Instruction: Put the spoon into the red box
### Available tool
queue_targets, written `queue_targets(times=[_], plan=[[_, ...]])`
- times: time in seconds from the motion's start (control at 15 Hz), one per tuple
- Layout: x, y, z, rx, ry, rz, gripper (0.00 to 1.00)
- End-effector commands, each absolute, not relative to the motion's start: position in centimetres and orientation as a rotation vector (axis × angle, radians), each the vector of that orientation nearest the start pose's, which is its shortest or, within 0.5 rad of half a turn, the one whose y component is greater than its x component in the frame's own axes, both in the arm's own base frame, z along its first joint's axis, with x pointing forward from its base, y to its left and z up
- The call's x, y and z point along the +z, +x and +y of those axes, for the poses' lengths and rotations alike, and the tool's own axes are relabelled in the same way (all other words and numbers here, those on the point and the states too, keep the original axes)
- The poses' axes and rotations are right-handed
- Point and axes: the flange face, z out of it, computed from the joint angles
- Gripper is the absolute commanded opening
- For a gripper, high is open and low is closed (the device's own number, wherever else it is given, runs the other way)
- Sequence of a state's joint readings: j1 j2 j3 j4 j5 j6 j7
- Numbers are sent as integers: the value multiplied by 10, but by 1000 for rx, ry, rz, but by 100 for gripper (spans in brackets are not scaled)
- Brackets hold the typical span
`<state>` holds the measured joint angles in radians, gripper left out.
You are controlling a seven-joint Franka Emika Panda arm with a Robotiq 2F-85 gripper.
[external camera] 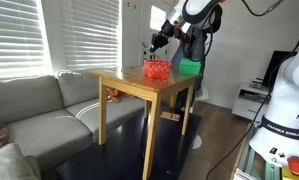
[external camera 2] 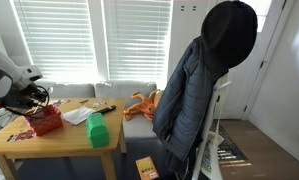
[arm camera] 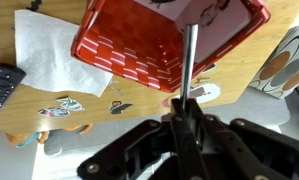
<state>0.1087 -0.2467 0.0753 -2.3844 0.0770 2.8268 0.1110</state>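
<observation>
In an exterior view, hand (external camera: 156, 43) hangs over red box (external camera: 157, 69) on table (external camera: 127, 80), green box (external camera: 190, 67) just beside it. In an exterior view, napkin (external camera 2: 77, 116) and remote (external camera 2: 107, 109) lie near, nothing blocking. Wrist view: hand clamped on spoon (arm camera: 189, 55) handle, tip over the box. Risk: the box is low, so a tilted release could tip the spoon over the rim.

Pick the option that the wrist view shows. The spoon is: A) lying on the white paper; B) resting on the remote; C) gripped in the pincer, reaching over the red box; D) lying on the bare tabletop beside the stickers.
C: the spoon runs by its handle straight from the shut pincer up past the rim of the red box.
</observation>
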Motion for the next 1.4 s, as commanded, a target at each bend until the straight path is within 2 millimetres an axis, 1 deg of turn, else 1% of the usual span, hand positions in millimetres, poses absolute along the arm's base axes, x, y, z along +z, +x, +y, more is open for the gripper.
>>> queue_targets(times=[0.0,0.33,0.67,0.8,1.07,1.33], plan=[[482,496,91,-1079,-2808,-22,2],[462,498,84,-1179,-2778,5,2],[438,499,75,-1179,-2794,17,2],[430,499,77,-1148,-2808,8,2],[420,499,87,-1100,-2825,-28,2],[416,498,89,-1079,-2839,-46,2]])
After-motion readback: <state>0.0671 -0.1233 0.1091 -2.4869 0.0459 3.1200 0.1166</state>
